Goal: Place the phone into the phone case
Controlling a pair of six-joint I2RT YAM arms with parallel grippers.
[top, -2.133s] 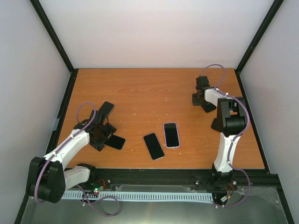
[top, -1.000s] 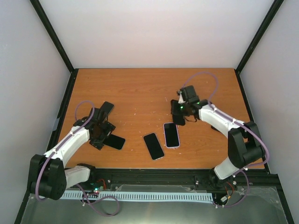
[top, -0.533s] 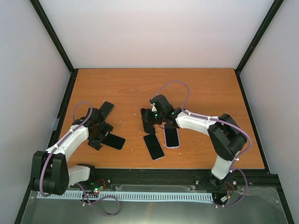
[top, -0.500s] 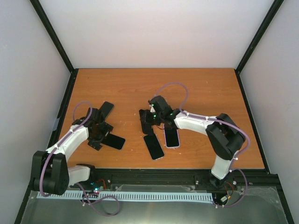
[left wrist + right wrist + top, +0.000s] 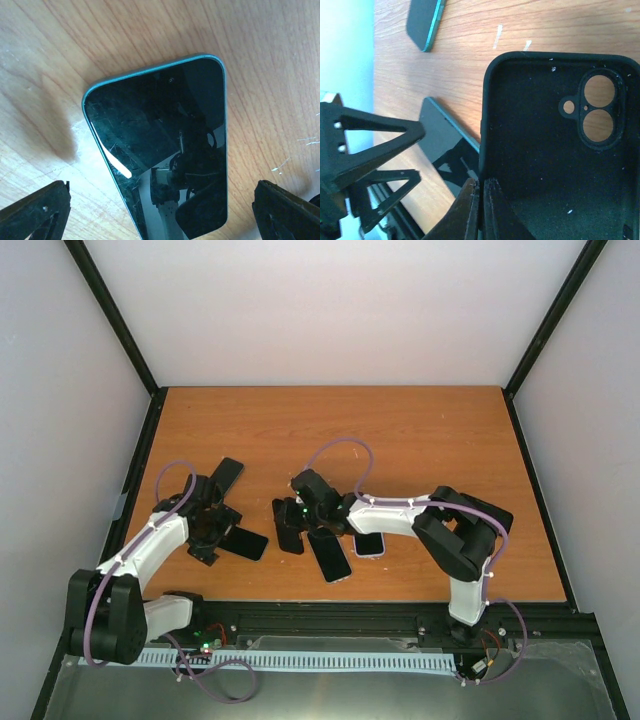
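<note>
A dark phone with teal edges (image 5: 160,125) lies flat on the wooden table, at the left in the top view (image 5: 248,543). My left gripper (image 5: 162,215) hovers over it, open, with a finger (image 5: 35,210) on either side of the phone; it shows in the top view (image 5: 213,528). My right gripper (image 5: 481,200) is shut on the side wall of a black phone case (image 5: 555,150), held open side up with its camera cut-outs visible. In the top view the case (image 5: 287,527) hangs just right of the left gripper, with the right gripper (image 5: 300,512) behind it.
A second teal-edged phone (image 5: 228,473) lies behind the left gripper, also in the right wrist view (image 5: 425,22). A dark phone (image 5: 330,553) and a white-edged phone (image 5: 370,544), partly under the right arm, lie near the middle front. Black frame posts border the table.
My right arm has swung from the far right across to the left middle, carrying the black case close to the left gripper. The left gripper has barely moved over its phone.
</note>
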